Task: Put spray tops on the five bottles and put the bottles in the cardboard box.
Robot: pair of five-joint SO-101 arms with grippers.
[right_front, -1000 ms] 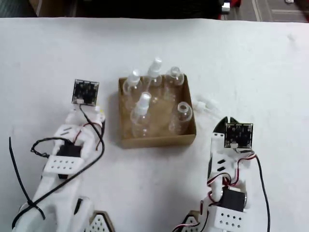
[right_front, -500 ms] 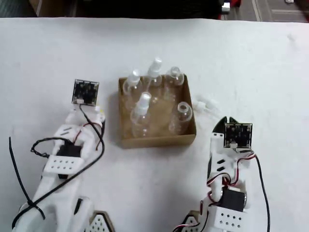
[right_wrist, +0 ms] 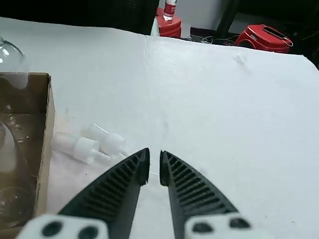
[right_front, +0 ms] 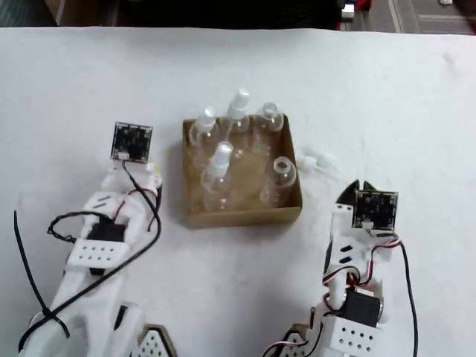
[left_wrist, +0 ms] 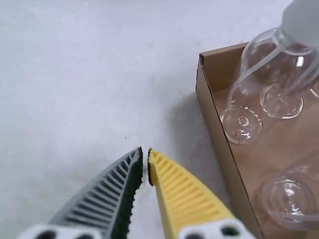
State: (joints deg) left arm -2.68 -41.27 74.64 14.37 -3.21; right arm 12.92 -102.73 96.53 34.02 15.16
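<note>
Right claw: nearly pressed together, on the near side of two loose spray tops, right of box. Left claw: pressed together. Risk: unopened, the right claw shoves tops rolling away.

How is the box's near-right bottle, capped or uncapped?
Uncapped: the bottle shows an open neck; two spray tops lie outside the box.

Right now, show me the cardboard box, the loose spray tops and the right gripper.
cardboard box [right_front: 242,216], high view, on its near outer wall.
loose spray tops [right_wrist: 83,148], right wrist view, on the cap of one top.
right gripper [right_wrist: 154,162], right wrist view, midway between its fingertips.
</note>
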